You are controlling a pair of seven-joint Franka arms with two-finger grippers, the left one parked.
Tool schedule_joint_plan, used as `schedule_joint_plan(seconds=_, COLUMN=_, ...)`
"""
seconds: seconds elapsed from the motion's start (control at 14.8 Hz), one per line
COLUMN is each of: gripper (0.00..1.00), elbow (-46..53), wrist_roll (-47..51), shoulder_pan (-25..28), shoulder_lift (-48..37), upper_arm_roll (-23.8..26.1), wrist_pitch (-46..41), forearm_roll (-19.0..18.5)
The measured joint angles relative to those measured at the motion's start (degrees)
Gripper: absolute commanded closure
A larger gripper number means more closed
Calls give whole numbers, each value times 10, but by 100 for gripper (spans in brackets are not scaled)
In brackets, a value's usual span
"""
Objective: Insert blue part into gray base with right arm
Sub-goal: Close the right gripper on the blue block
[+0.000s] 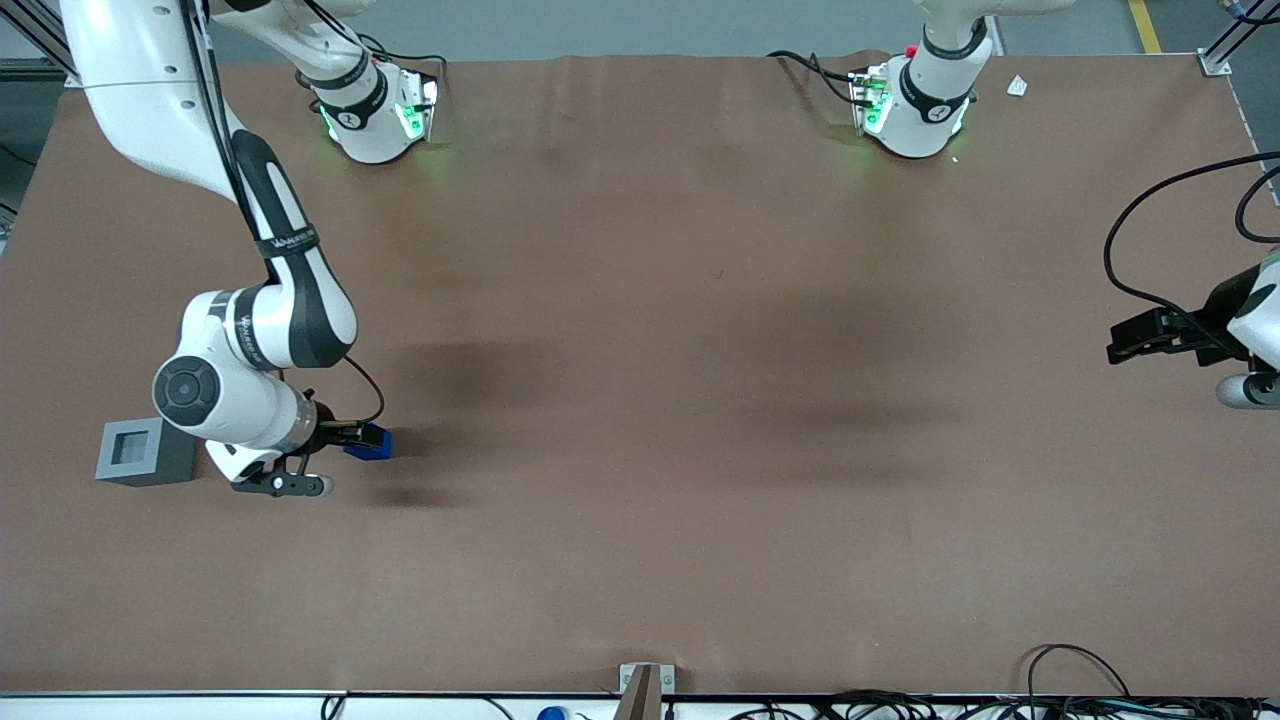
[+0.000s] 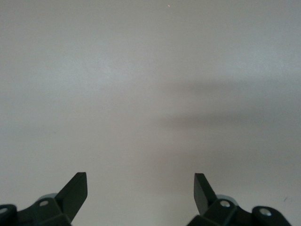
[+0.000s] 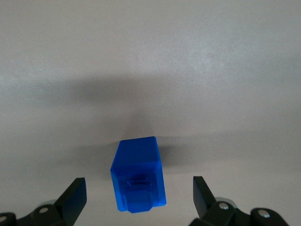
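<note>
- Brown matting covers the table (image 1: 640, 400), lit evenly, with soft dark shadows across its middle.
- Toward the working arm's end, the right arm (image 1: 250, 340) bends over the mat, its wrist well above the surface.
- Its gripper (image 1: 350, 440) hovers above the blue part (image 1: 370, 441); in the wrist view the gripper (image 3: 140, 195) stands wide open, one finger (image 3: 75, 195) on either side of the part with clear gaps, so it has hold of nothing.
- In that view the part (image 3: 138, 181) rests on the mat between the fingers, slightly skewed to them, with a small raised detail on the face toward the camera.
- The gray base (image 1: 145, 451) stands on the mat just beside the arm's wrist, on the side away from the part, about as near to the front camera as the part.
- Its square recess faces up.
- Part and base lie apart, with the wrist between them.
</note>
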Motion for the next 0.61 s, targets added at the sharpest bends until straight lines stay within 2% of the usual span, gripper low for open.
schedule_joint_plan(seconds=0.34, gripper=6, elbow=-31, wrist_roll=0, shoulder_pan=0, shoulder_lift=4, upper_arm_roll=1, wrist_pitch=52, forearm_roll=0)
schedule_joint_plan(seconds=0.61, gripper=23, elbow=-32, wrist_roll=2, shoulder_pan=1, shoulder_lift=4, upper_arm_roll=1, wrist_pitch=54, forearm_roll=0)
